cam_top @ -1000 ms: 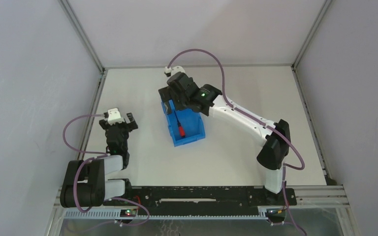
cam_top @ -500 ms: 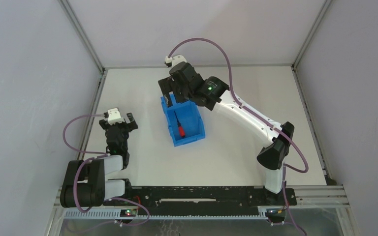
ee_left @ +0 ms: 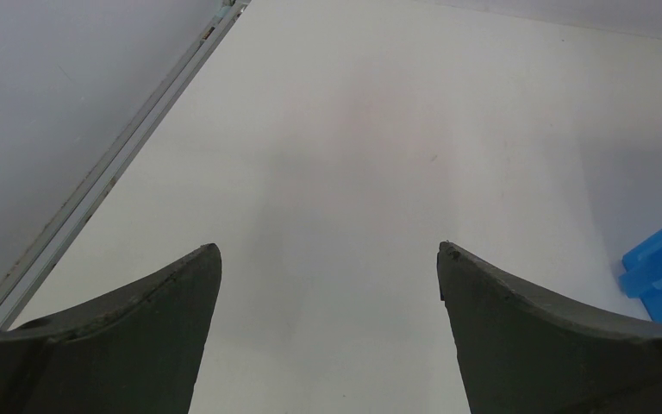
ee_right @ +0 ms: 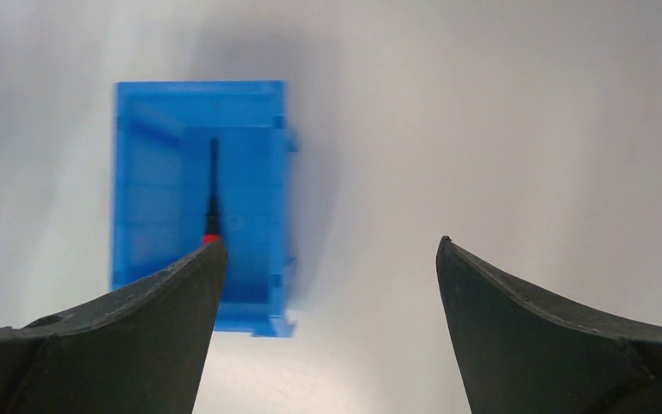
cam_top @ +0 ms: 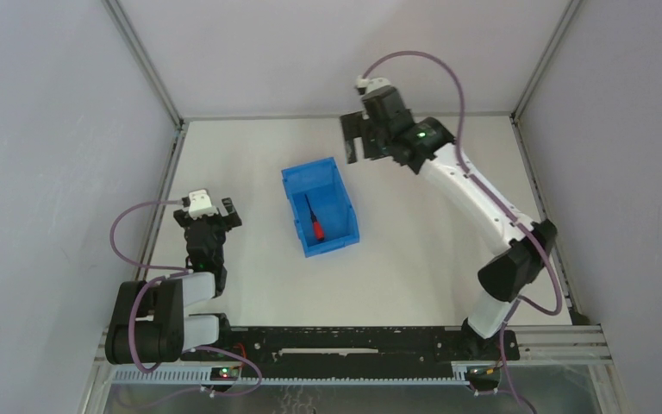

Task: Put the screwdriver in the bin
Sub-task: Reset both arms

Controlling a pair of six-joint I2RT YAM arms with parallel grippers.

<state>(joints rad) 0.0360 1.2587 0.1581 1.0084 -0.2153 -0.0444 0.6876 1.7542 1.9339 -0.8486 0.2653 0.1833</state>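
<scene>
The screwdriver (cam_top: 314, 220) is lying inside the bin (cam_top: 327, 247), so the job is looking done. The right claw (ee_right: 327, 250) is hanging open and empty above the surface (cam_top: 414, 241) beyond the bin. The left claw (ee_left: 327, 250) is sitting open, well apart.

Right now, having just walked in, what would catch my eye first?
The bright blue bin at the middle of the white table, with a red-handled screwdriver lying inside it. Next, the right gripper, which hangs open and empty beyond the bin's far right corner. The left gripper sits low at the left, also open.
</scene>
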